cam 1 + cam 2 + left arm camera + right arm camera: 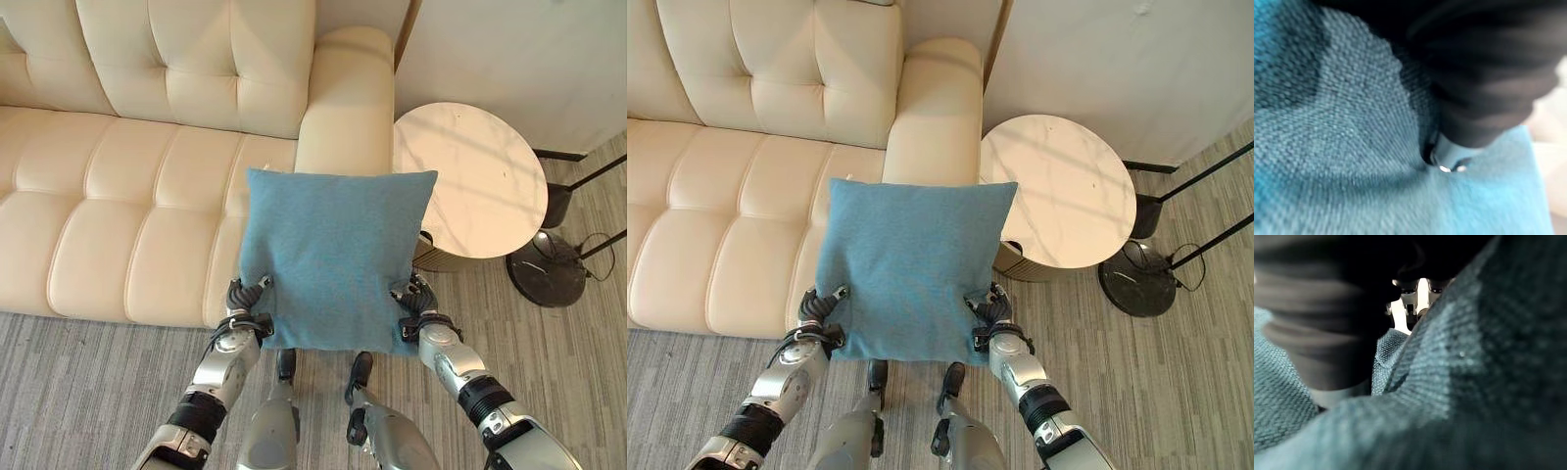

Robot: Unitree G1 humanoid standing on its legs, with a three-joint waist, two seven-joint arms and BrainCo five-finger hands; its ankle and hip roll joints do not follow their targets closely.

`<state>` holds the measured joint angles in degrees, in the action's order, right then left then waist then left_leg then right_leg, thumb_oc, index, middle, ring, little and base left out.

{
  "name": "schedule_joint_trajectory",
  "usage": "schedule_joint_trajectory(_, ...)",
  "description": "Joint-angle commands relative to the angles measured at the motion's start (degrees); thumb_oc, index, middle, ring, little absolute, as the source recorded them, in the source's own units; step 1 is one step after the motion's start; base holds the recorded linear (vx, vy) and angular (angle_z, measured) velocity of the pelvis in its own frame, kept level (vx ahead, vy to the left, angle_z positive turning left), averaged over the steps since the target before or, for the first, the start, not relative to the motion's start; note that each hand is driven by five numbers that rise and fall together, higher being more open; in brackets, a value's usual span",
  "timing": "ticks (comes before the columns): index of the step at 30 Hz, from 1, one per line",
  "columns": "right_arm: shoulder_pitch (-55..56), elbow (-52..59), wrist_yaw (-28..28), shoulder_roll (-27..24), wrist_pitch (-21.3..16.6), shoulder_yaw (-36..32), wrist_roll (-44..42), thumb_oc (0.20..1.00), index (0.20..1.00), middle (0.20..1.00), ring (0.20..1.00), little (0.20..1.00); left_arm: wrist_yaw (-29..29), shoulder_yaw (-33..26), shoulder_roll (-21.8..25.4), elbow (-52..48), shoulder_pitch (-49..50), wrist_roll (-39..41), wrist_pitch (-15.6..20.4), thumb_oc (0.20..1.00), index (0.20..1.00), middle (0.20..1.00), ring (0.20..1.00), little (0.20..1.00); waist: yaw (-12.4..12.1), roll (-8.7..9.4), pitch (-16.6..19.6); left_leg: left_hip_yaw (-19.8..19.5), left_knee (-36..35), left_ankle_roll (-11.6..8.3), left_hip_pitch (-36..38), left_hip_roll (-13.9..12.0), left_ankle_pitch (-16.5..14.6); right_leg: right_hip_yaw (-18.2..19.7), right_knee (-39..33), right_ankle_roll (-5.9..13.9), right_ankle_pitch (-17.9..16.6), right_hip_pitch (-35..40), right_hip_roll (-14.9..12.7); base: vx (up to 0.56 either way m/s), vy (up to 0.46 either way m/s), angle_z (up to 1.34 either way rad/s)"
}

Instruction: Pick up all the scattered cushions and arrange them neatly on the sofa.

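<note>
Here a blue cushion (333, 257) is held up between the two hands, above the front edge of the cream sofa (118, 196) and just before its armrest. The left hand (245, 305) is clamped on the cushion's lower left corner, fingers curled into the cloth. The right hand (416, 305) is still open at the lower right corner. A round table (470, 176) stands beside the armrest.
</note>
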<state>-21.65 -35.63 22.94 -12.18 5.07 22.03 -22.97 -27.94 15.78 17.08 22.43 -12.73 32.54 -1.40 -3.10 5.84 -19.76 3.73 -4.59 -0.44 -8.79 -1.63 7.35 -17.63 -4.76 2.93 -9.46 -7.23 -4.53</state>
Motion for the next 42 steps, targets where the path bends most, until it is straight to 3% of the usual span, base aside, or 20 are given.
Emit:
schedule_joint_trajectory(1, -0.94, 3.37, -1.68, 6.89, -1.87, 6.06, 2.27, 1.0, 1.0, 1.0, 1.0, 1.0, 1.52, 6.83, -4.11, -6.42, -0.18, -1.55, 3.37, 0.2, 0.2, 0.2, 0.2, 0.2, -2.48, 1.2, 0.79, 1.0, -0.41, 1.19, 0.75, 3.51, -6.6, 1.9, -0.23, 3.85, 5.31, 0.39, -2.14, 0.0, 0.0, 0.0)
schedule_joint_trajectory(4, -1.08, 5.02, -1.61, 6.81, -2.52, 6.67, 1.96, 1.0, 1.0, 1.0, 1.0, 1.0, 1.69, 7.71, -3.97, -6.99, -0.12, -1.94, 3.28, 0.2, 0.2, 0.2, 0.2, 0.2, -2.61, 1.35, 0.72, 1.02, -0.41, 1.24, 0.92, 3.57, -6.66, 1.79, -0.24, 3.88, 5.31, 0.5, -2.18, 0.0, 0.0, 0.0)
schedule_joint_trajectory(6, -1.03, 6.41, -1.62, 6.77, -3.21, 7.14, 1.73, 0.351, 0.351, 0.351, 0.351, 0.351, 1.57, 8.12, -4.01, -7.49, -0.18, -1.99, 3.55, 0.2, 0.2, 0.2, 0.2, 0.2, -2.63, 1.49, 0.72, 1.02, -0.41, 1.28, 0.99, 3.57, -6.71, 1.66, -0.24, 3.92, 5.29, 0.54, -2.23, 0.0, 0.0, 0.0)
schedule_joint_trajectory(7, -0.94, 6.48, -1.61, 6.95, -3.67, 7.27, 1.52, 0.2, 0.2, 0.2, 0.2, 0.2, 1.5, 8.32, -4.07, -7.87, -0.2, -2.01, 3.77, 0.2, 0.2, 0.2, 0.2, 0.2, -2.64, 1.52, 0.71, 1.02, -0.41, 1.31, 1.04, 3.61, -6.73, 1.68, -0.24, 3.97, 5.24, 0.56, -2.23, 0.0, 0.0, 0.0)
schedule_joint_trajectory(13, -0.87, 8.74, -2.09, 6.95, -5.93, 7.61, 0.71, 0.2, 0.2, 0.2, 0.2, 0.2, 1.03, 8.77, -3.99, -9.43, -0.24, -2.33, 4.97, 0.2, 0.2, 0.2, 0.2, 0.2, -2.56, 1.73, 0.86, 1.05, -0.41, 1.31, 1.17, 3.51, -6.78, 1.84, -0.24, 4.04, 5.32, 0.6, -2.22, 0.0, 0.0, 0.0)
schedule_joint_trajectory(31, 3.36, 17.95, -4.35, 4.33, -5.57, 5.86, 1.4, 0.2, 0.2, 0.2, 0.2, 0.2, 3.55, 7.81, -2.14, -15.22, 3.38, -2.72, 3.78, 0.2, 0.2, 0.2, 0.2, 0.2, -1.89, 1.74, 3.32, 1.76, -0.41, 2.04, 3.18, 4.02, -7.61, 3.18, 0.17, 4.9, 4.65, 1.74, -2.6, -0.03, 0.017, 0.0)
schedule_joint_trajectory(32, 3.56, 18.33, -4.65, 4.12, -5.79, 5.69, 1.37, 0.2, 0.2, 0.2, 0.2, 0.2, 3.76, 7.59, -1.9, -16.09, 3.52, -2.56, 3.96, 0.2, 0.2, 0.2, 0.2, 0.2, -1.75, 1.44, 3.14, 1.79, -0.41, 2.16, 3.15, 3.78, -7.25, 3.99, 2.46, 4.81, 5.38, 1.05, -2.34, -0.11, 0.006, -0.03)
schedule_joint_trajectory(34, 4.71, 21.1, -6.39, 2.79, -5.94, 4.86, 1.72, 0.2, 0.2, 0.2, 0.2, 0.2, 4.82, 6.44, -1.14, -18.26, 4.51, -1.93, 4.78, 0.2, 0.2, 0.2, 0.2, 0.2, -0.85, 0.34, 3.41, 1.79, -0.41, 2.63, 2.99, 2.95, -6.37, 7.13, 11.94, 3.75, 11.12, -0.24, -0.74, -0.15, 0.015, -0.04)
schedule_joint_trajectory(35, 4.72, 21.11, -6.39, 2.78, -5.93, 4.87, 1.72, 0.2, 0.2, 0.2, 0.2, 0.2, 4.82, 6.43, -1.14, -18.27, 4.52, -1.93, 4.78, 0.2, 0.2, 0.2, 0.2, 0.2, -0.86, 0.34, 3.41, 1.8, -0.41, 2.63, 3.0, 2.95, -6.38, 7.14, 11.95, 3.75, 11.12, -0.23, -0.74, -0.12, -0.02, -0.02)
schedule_joint_trajectory(36, 6.05, 22.78, -7.58, 2.09, -6.01, 4.68, 1.6, 0.2, 0.2, 0.2, 0.2, 0.2, 5.77, 5.8, -1.04, -19.58, 5.98, -1.61, 4.48, 0.2, 0.2, 0.2, 0.2, 0.2, -0.59, 0.08, 4.47, 1.48, -0.41, 2.68, 3.04, 2.97, -6.21, 7.67, 16.69, 3.23, 14.04, 0.77, 0.2, -0.04, -0.029, 0.05)
schedule_joint_trajectory(37, 6.09, 22.8, -7.58, 2.09, -6.0, 4.69, 1.6, 0.2, 0.2, 0.2, 0.2, 0.2, 5.77, 5.79, -1.04, -19.6, 6.03, -1.61, 4.47, 0.2, 0.2, 0.2, 0.2, 0.2, -0.56, 0.1, 4.53, 1.47, -0.41, 2.68, 3.01, 3.0, -6.2, 7.66, 16.78, 3.23, 14.1, 0.7, 0.17, -0.06, -0.111, 0.17)
schedule_joint_trajectory(39, 8.37, 25.48, -8.76, 0.9, -6.05, 3.79, 2.32, 0.2, 0.2, 0.2, 0.2, 0.2, 6.33, 4.16, -0.96, -22.01, 9.01, -1.85, 3.94, 0.2, 0.2, 0.2, 0.2, 0.2, -1.12, 0.81, 6.69, -0.04, -0.41, 2.26, 3.15, 3.95, -5.31, 11.71, 15.99, 2.31, 17.02, 5.11, 3.92, -0.09, -0.202, 0.08)
schedule_joint_trajectory(41, 10.03, 27.81, -9.83, -0.05, -6.06, 3.3, 1.93, 0.2, 0.2, 0.2, 0.2, 0.2, 7.48, 2.23, -0.4, -23.45, 11.2, -2.18, 3.57, 0.2, 0.2, 0.2, 0.2, 0.2, -2.17, 1.61, 7.89, -0.19, -0.41, 1.94, 2.54, 4.45, -4.32, 11.56, 10.15, 0.51, 17.74, 8.73, 4.95, -0.12, -0.179, 0.07)
schedule_joint_trajectory(42, 10.07, 27.84, -9.83, -0.05, -6.04, 3.31, 1.93, 0.2, 0.2, 0.2, 0.2, 0.2, 7.48, 2.22, -0.39, -23.49, 11.25, -2.19, 3.55, 0.2, 0.2, 0.2, 0.2, 0.2, -2.18, 1.61, 7.89, -0.19, -0.41, 1.94, 2.57, 4.44, -4.32, 11.56, 10.0, 0.5, 17.66, 8.83, 4.97, -0.2, -0.194, 0.15)
